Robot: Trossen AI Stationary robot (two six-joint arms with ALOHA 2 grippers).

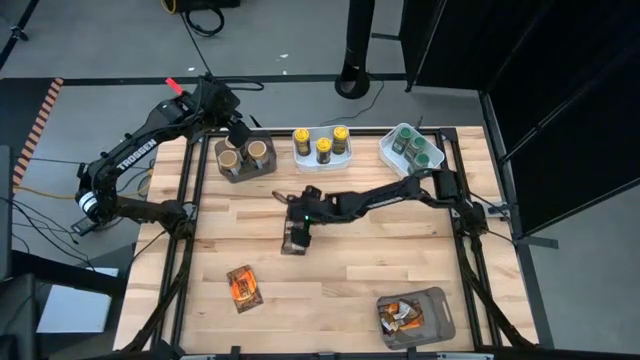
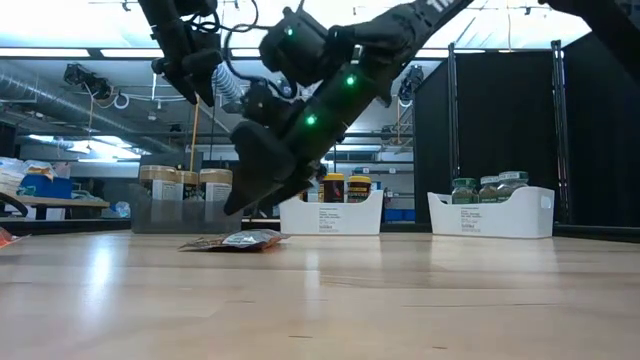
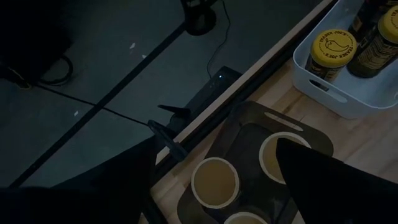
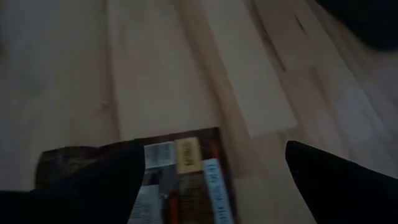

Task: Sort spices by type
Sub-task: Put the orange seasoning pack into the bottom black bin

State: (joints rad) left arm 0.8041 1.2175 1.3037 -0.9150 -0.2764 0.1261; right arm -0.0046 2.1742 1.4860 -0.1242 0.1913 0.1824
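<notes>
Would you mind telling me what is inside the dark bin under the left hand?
The dark bin holds tan-lidded jars; three lids show, one partly hidden by the open left hand. Their contents cannot be seen.

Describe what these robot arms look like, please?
Two slim black jointed arms. The left arm carries white lettering along one link, a red tag near its wrist and a coiled cable. The right arm shows small green lights near its wrist. Each ends in two dark, flat fingers.

Bright ceiling strips, dim left wrist view, motion-blurred right.
</notes>
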